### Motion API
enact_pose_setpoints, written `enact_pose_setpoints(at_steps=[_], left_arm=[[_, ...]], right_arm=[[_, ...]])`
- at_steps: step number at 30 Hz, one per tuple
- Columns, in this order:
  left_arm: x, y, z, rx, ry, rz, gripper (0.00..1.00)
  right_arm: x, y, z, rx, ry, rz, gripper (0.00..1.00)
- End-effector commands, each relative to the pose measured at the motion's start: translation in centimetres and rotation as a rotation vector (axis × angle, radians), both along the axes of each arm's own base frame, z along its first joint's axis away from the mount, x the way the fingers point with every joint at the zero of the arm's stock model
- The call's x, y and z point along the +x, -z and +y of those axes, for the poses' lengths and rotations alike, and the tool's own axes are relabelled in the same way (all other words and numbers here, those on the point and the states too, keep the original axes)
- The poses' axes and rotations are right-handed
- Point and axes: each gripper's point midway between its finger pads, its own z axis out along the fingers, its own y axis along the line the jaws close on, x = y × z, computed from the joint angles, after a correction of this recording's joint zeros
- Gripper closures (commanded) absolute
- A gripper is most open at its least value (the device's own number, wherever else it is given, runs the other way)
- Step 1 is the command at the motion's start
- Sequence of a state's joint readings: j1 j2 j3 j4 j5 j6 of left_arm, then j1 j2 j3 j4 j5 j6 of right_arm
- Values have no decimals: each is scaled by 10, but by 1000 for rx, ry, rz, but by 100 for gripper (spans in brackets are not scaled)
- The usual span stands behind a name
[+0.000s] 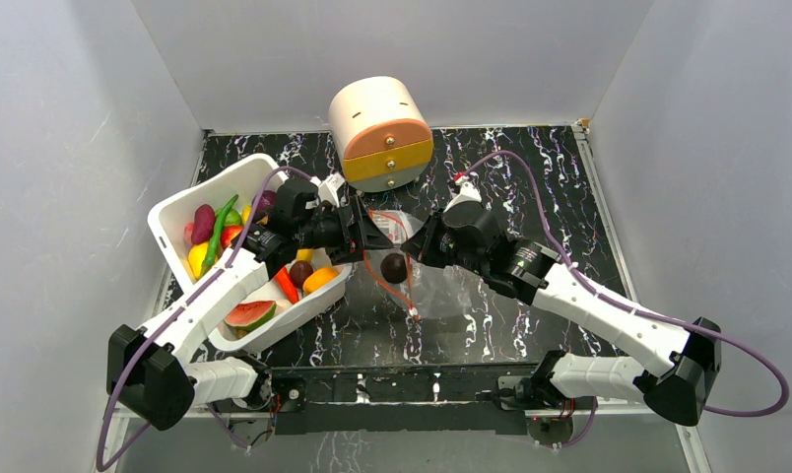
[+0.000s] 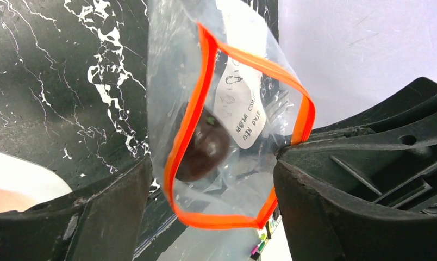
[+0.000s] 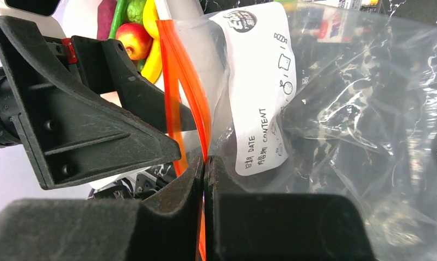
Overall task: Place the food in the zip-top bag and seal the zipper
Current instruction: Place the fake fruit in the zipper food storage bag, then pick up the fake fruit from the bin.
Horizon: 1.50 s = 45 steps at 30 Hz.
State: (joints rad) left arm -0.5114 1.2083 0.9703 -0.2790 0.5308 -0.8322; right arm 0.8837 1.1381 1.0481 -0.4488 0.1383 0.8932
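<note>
The zip-top bag (image 1: pixel 427 286) lies at the table's middle, its mouth lifted and held wide. A dark brown-purple piece of food (image 1: pixel 393 266) sits inside it. In the left wrist view the zipper (image 2: pixel 205 70) forms an open orange loop, with the dark piece (image 2: pixel 205 152) below it. My left gripper (image 2: pixel 212 163) hangs open over the mouth, nothing between its fingers. My right gripper (image 3: pixel 204 163) is shut on the zipper (image 3: pixel 175 70) at the bag's far rim. More food, such as a watermelon slice (image 1: pixel 249 314) and a carrot (image 1: pixel 287 286), lies in the bin.
A white bin (image 1: pixel 175 212) holding the toy fruit stands at the left, under my left arm. A cream round box with orange drawers (image 1: pixel 380 133) stands at the back centre. Grey walls close in both sides. Coloured pens (image 2: pixel 260 247) show beneath the bag.
</note>
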Motion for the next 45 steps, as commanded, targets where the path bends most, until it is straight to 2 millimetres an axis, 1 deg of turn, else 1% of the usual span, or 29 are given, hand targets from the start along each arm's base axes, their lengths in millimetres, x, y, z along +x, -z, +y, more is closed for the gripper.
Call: enact_pose_setpoints(at_steps=[1,5,9,12,15,18,20,22,25,27,30,33,34,38,42,45], left_arm=[[-4,-26,-3,-39,27,-49,18],[-4,-29,-3,-42,31,-60,16],[-2,-31,2,-2,19,-81,16],[3,-37,11,52,3,-137,16],[11,-47,25,125,-40,-220,16],[26,-51,49,230,-161,-299,15],[38,-48,70,315,-267,-331,16],[48,-45,89,397,-357,-348,18],[57,-37,113,520,-449,-338,22],[63,-30,127,581,-500,-327,24],[72,-22,148,634,-571,-297,25],[85,-10,178,668,-648,-228,26],[89,-6,188,676,-674,-202,26],[102,4,223,739,-753,-146,16],[109,11,254,833,-829,-116,11],[111,21,273,863,-868,-87,8]], right_arm=[[3,-21,4,68,4,-47,100],[3,-18,4,68,3,-39,100],[3,-15,0,57,19,-39,100],[4,-7,-8,22,43,-35,100],[1,3,-18,-15,63,-25,100],[-2,7,-27,-25,79,-29,100],[-2,7,-30,-26,88,-35,100],[-3,6,-34,-30,93,-37,100],[-4,4,-37,-34,97,-44,100],[-6,2,-39,-30,99,-46,100],[-8,-2,-43,-27,102,-52,100],[-11,-4,-48,-24,108,-57,100],[-12,-5,-50,-22,111,-63,100],[-13,-11,-54,-22,114,-73,100],[-13,-15,-58,-44,117,-85,100],[-13,-15,-58,-47,110,-85,100]])
